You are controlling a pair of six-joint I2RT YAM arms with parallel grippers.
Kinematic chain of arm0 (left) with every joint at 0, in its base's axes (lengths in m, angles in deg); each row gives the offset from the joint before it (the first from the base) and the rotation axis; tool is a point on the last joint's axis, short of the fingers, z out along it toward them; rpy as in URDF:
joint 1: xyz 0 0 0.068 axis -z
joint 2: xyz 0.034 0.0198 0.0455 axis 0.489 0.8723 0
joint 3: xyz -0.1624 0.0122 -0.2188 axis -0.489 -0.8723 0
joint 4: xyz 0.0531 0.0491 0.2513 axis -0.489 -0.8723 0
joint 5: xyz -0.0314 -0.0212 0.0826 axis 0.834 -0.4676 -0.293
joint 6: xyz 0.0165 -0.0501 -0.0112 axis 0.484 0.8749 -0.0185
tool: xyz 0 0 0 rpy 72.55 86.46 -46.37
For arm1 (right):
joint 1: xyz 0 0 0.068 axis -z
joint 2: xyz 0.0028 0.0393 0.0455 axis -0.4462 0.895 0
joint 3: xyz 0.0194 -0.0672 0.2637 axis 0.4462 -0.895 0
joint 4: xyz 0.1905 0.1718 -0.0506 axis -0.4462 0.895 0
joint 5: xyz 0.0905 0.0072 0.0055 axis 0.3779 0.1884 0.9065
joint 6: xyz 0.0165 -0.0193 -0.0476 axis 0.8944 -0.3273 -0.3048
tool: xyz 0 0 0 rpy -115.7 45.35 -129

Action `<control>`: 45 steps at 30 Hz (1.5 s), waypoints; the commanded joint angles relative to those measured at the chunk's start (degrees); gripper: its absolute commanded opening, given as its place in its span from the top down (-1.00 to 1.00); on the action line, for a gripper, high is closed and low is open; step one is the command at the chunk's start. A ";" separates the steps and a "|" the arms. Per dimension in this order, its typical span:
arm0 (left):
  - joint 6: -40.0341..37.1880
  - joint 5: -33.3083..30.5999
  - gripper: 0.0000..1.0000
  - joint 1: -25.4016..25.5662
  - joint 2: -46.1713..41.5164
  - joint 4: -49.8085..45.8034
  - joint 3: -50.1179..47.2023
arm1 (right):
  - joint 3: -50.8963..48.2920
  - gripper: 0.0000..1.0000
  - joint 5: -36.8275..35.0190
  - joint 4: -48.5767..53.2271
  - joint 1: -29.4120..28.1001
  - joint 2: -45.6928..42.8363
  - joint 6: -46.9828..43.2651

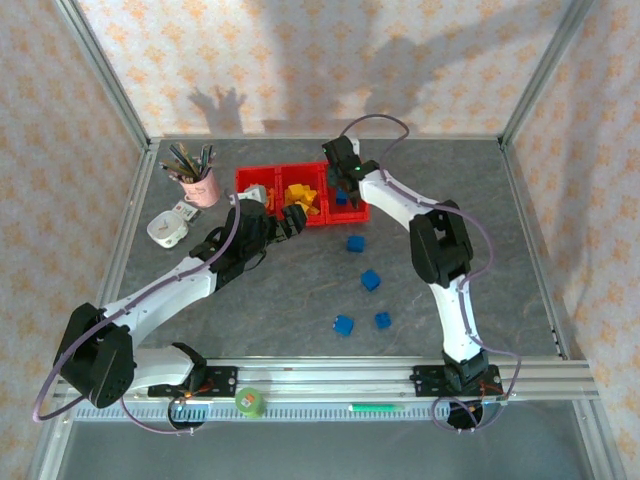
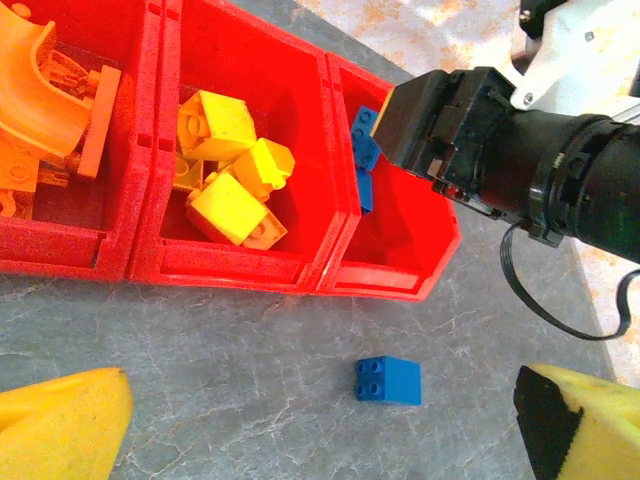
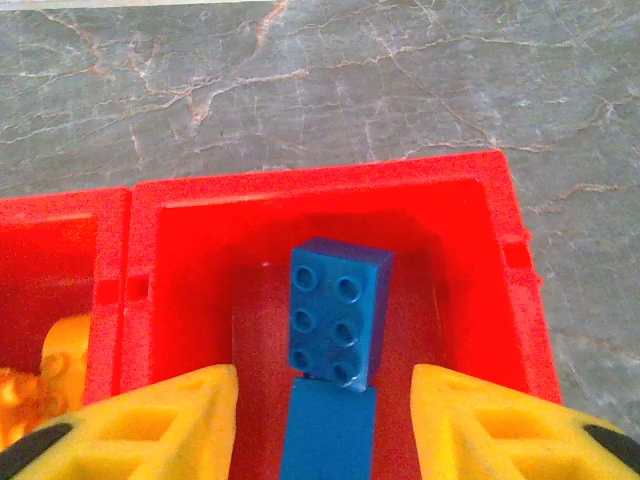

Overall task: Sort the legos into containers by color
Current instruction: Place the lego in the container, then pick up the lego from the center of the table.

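The right pincer [image 3: 322,400] is held released above the right bin [image 3: 500,260] of the red tray [image 2: 220,272]. Its yellow fingers are about half open with a gap on either side. Two blue bricks [image 3: 338,315] are seen in that bin beneath it, one leaning over the other and neither gripped. Yellow bricks [image 2: 235,190] are gathered in the middle bin and orange pieces [image 2: 45,90] in the left one. Four more blue pieces are scattered on the bench [image 1: 290,300] in front of the tray, well apart from one another. The nearest brick [image 2: 388,380] lies close to the front wall of the right bin. The left pincer [image 2: 322,400] is likewise released and empty, well above the bench. That brick is placed just ahead of it, a little to the right of its midline, between it and the bin. The brick looks nearly square, so no long axis need be matched, and its sides run roughly parallel to the tray front, with a finger standing off to either side. The right arm is judged better placed for it, since only a short move out of the bin would be called for. The three farther pieces [image 1: 371,280] lie toward the right arm's side.
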State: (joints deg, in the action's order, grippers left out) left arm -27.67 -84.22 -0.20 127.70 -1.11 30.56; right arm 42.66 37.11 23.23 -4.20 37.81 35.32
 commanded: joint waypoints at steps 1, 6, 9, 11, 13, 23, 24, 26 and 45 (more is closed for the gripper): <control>-0.74 0.58 -0.99 -0.69 -1.76 -0.60 1.03 | -4.50 0.01 1.12 -1.19 0.11 -9.26 0.99; -0.12 1.47 -0.98 -0.17 -3.76 -0.94 -0.44 | -16.59 -0.03 3.28 -4.14 -0.19 -18.24 3.34; 0.31 1.49 -0.98 0.77 -4.92 -1.22 -1.51 | -23.73 -0.07 3.94 -4.54 -0.49 -22.24 5.66; 0.71 1.42 -0.98 1.61 -5.71 -1.29 -2.55 | -28.46 -0.11 4.19 -5.35 -1.01 -24.79 7.37; 1.52 1.02 -0.98 2.49 -6.66 -1.27 -3.81 | -33.47 -0.16 4.29 -6.52 -1.66 -27.09 9.03; 5.47 0.00 -0.98 5.94 -9.06 2.04 -10.61 | -45.75 -0.39 1.63 -9.98 -5.84 -29.04 14.81; 5.91 -0.09 -0.98 6.22 -9.12 2.57 -11.11 | -46.08 -0.42 0.86 -10.35 -5.95 -28.65 15.09; 6.55 -0.35 -0.98 6.67 -9.30 3.45 -11.93 | -45.77 -0.45 -0.83 -10.14 -6.04 -27.47 15.57; 7.31 -1.14 -0.98 7.57 -8.46 4.93 -12.88 | -40.31 -0.29 -2.88 -11.45 -5.70 -17.59 13.77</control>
State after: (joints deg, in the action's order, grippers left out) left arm -20.10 -83.65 7.02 119.54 2.46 17.65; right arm 0.59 37.50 11.43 -10.21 18.79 49.57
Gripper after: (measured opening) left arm 0.992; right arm 0.649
